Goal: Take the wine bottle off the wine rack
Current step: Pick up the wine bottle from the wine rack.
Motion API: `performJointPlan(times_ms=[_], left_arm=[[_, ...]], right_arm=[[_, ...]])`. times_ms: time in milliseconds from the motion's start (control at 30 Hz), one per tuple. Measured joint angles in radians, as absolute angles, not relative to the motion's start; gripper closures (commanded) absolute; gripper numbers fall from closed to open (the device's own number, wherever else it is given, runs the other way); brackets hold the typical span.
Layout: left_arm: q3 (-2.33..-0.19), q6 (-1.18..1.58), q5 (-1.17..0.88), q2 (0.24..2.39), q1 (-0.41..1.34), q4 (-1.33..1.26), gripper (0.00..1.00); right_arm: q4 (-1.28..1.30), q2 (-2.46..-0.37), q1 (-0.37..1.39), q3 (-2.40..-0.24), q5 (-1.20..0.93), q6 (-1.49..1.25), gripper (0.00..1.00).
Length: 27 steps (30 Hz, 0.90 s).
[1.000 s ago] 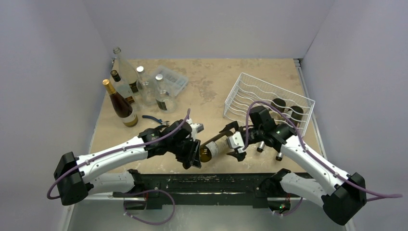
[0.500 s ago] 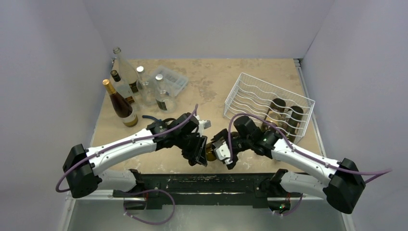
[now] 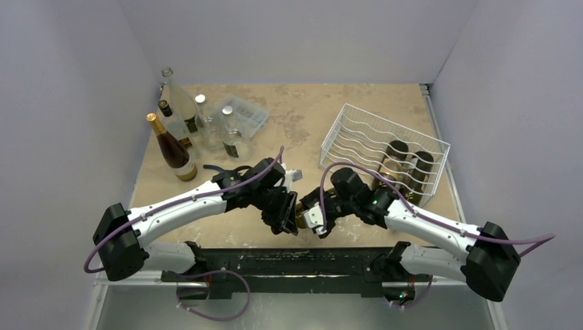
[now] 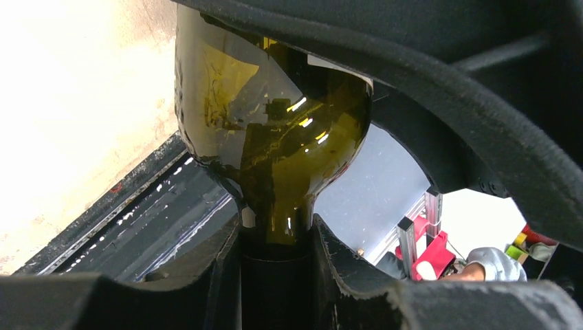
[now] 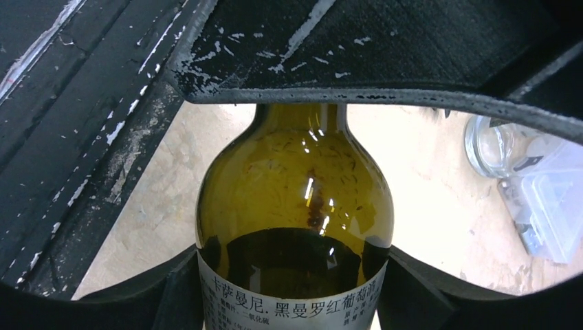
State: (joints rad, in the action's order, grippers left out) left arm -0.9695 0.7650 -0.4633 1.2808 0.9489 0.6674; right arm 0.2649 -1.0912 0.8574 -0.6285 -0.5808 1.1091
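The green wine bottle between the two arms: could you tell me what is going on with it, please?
Both arms are on the wine bottle, which is near the front edge of the table and clear of the wine rack. The left pincer is shut on its neck. The right pincer sits astride the labelled body, apparently touching it on both sides. A few dark bottles lie in the rack, and other bottles stand at the far left.

wine bottle (image 3: pixel 300 221): mostly hidden, low between left gripper (image 3: pixel 289 220) and right gripper (image 3: pixel 317 221)
wine rack (image 3: pixel 352 137): right of arms, dark bottles (image 3: pixel 397 149) lying in it
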Motion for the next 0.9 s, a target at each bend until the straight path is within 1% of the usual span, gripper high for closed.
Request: performJointPlan(times_ms=[67,133,200,367,467,567,667,900], left_arm=[[-0.969,0.766,-0.463,1.281,0.945,0.667,0.92],[-0.968,0.767,-0.467,1.281,0.941,0.663,0.86],[-0.961,0.768,-0.474,1.279,0.936,0.653,0.77],[-0.902,0.785,-0.497,1.240,0.929,0.583,0.50],[-0.870,0.799,-0.504,1.189,0.926,0.512,0.38],[-0.837,0.812,-0.509,1.137,0.925,0.461,0.30],[-0.814,0.821,-0.509,1.108,0.924,0.426,0.24],[-0.775,0.825,-0.474,1.016,0.923,0.383,0.22]], right_arm=[[0.256,-1.093,0.857,-0.628,-0.575,1.093,0.49],[0.257,-1.093,0.857,-0.628,-0.575,1.094,0.62],[0.257,-1.093,0.857,-0.628,-0.574,1.092,0.67],[0.263,-1.100,0.857,-0.628,-0.585,1.089,0.72],[0.274,-1.116,0.857,-0.628,-0.599,1.080,0.73],[0.270,-1.118,0.856,-0.629,-0.614,1.072,0.75],[0.272,-1.119,0.852,-0.629,-0.628,1.065,0.77],[0.278,-1.119,0.822,-0.630,-0.677,1.050,0.78]])
